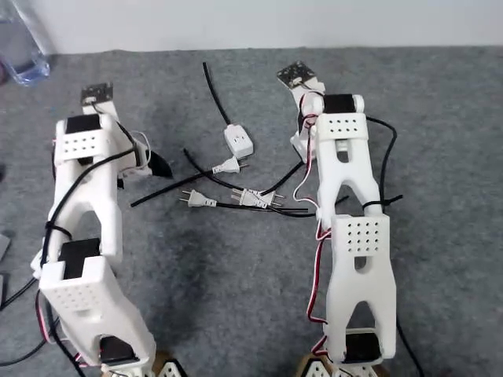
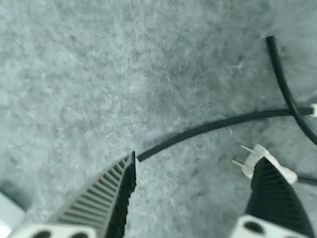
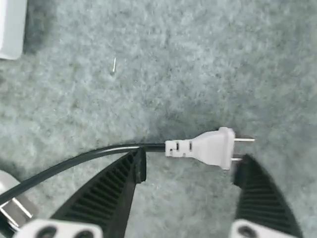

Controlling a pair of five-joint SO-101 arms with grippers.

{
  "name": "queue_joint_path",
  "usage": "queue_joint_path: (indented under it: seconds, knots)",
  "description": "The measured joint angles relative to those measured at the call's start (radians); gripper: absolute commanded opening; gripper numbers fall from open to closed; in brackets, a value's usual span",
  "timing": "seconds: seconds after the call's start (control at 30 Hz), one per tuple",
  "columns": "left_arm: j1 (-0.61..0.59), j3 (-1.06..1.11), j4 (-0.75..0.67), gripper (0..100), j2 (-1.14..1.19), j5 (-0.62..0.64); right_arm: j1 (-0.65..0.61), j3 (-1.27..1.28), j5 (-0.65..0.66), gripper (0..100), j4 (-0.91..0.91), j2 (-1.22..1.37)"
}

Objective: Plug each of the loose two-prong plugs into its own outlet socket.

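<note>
Step in hand: as I judge, the right arm is about to take a loose plug; as far as the high view shows, no plug sits in a socket yet
Right claw (image 3: 190,171): spread wide and holding nothing; it hangs over the white plug (image 3: 208,146)
White plug: at centre right of the right wrist frame, flat on the grey bench (image 1: 236,298), between the two tips and a little beyond them; prongs point to the right edge of that frame; its black cable (image 3: 74,158) runs off to the lower left
Left claw (image 2: 193,173): also spread, empty; a second plug (image 2: 255,157) lies at the right of its frame, partly hidden behind one finger
Outlet socket (image 1: 238,140): a white block in the upper middle of the high view, apart from the plugs
How to do it well: centre the thick body of the white plug between the tips before going down; pinch the body, not the prongs and not the cable; keep the prongs free and level, so they can meet the slots straight
Risk: the cables cross in the middle of the high view; a high lift could drag the other plugs
</note>
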Motion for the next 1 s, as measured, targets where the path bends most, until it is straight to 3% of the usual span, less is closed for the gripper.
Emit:
queue_joint_path:
  seconds: [0.2, 0.37, 0.67, 1.0]
  knots:
    - [-0.025, 0.098, -0.163, 35, -0.006, 0.000, 0.000, 0.000, -0.138, 32.0, -0.035, 0.011]
    - [-0.021, 0.104, -0.186, 35, -0.008, 0.000, -0.014, 0.000, -0.273, 32.1, -0.097, 0.011]
    - [-0.025, 0.104, -0.189, 35, -0.008, 0.000, -0.025, 0.000, -0.282, 32.1, -0.180, 0.058]
    - [-0.025, 0.104, -0.189, 35, -0.008, 0.000, 0.000, 0.000, -0.285, 31.8, -0.150, 0.074]
